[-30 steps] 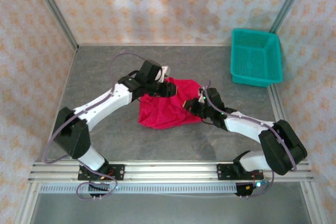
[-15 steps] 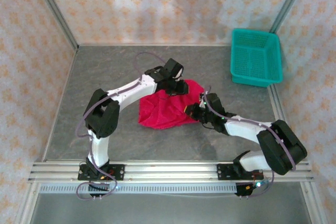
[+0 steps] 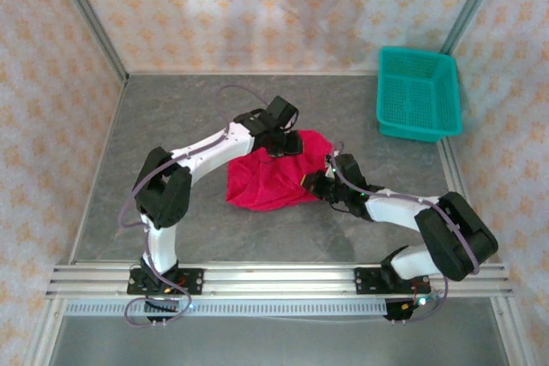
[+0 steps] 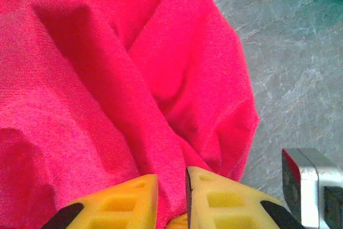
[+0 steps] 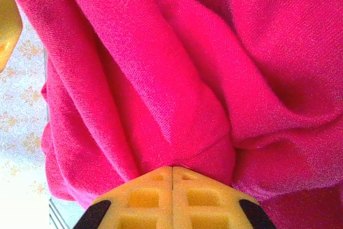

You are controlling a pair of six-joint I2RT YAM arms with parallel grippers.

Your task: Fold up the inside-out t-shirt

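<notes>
Your left end effector point(image 4: 171, 179) is closing above the t-shirt's point(image 3: 264, 184) far edge. Your right end effector point(image 5: 172, 171) is clamped tight on its right side.

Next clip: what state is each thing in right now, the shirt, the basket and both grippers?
t-shirt: crumpled heap, not yet folded.
left gripper: fingers nearly together, closing above the t-shirt.
right gripper: fingers shut on bunched t-shirt cloth.
basket: upright, looks empty.
</notes>
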